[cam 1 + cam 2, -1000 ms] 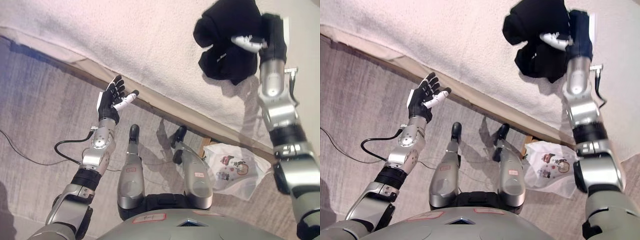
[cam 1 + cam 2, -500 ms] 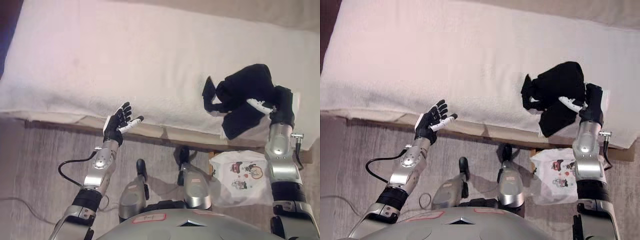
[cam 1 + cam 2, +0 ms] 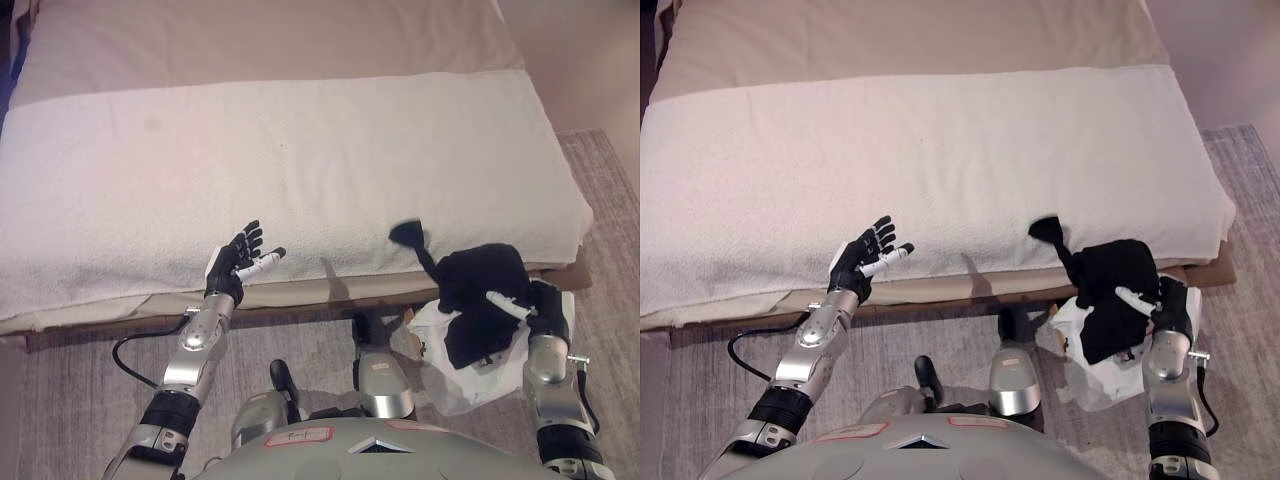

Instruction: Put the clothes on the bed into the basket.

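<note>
Black and bunched, one garment (image 3: 478, 300) hangs at lower right, clamped in the right hand (image 3: 543, 310) over one white bag (image 3: 455, 375), a tail trailing onto the bed (image 3: 300, 160). Left hand (image 3: 237, 262), fingers spread, hovers at centre-left, holding nothing.

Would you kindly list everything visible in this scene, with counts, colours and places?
Bed: one, beige, across the top of the view.
Blanket: one, cream-white, covering the bed.
Black garment: one, held off the bed's near right edge, above the bag.
White bag: one, printed pictures, on the floor at lower right.
Rug: one, grey, under the bed's near side.
Left hand: black, fingers spread, by the bed edge.
Right hand: black, fingers curled on the garment.
</note>
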